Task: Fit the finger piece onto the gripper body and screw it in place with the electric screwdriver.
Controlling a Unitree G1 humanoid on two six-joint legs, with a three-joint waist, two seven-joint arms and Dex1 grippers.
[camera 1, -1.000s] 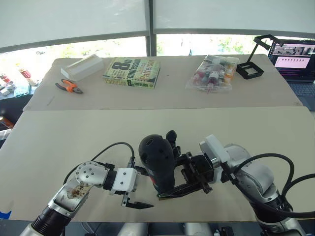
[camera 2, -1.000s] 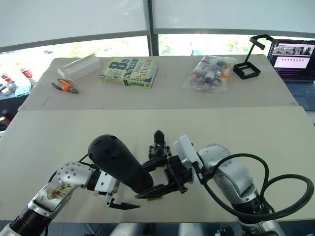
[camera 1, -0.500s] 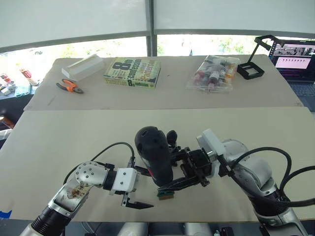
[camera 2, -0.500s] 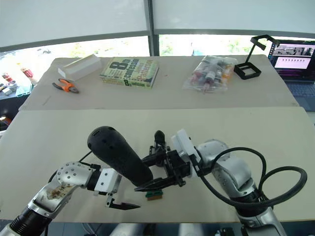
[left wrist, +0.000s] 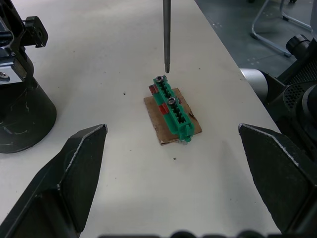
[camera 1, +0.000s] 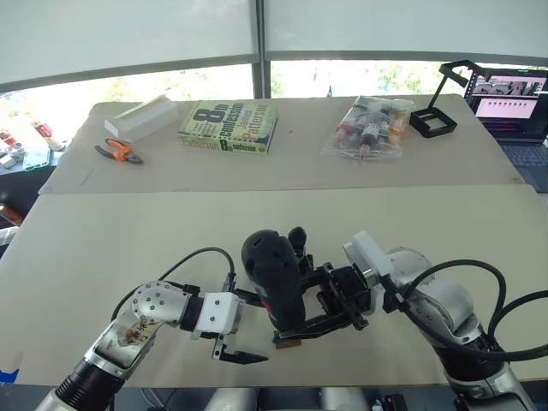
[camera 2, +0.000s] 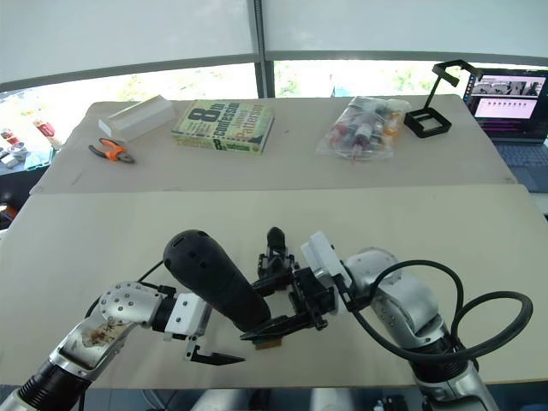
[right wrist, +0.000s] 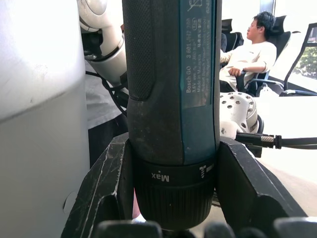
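Black electric screwdriver (camera 1: 274, 281) near-upright, bit down; right gripper (camera 1: 338, 310) pinching it; left gripper (left wrist: 173, 163) spread.

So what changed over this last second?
The right tool, shut on the electric screwdriver, shifted it only slightly; its bit now hangs just above the rear screw of the green terminal block. The left tool stayed open beside it, and the gripper body, book and pliers kept their places.
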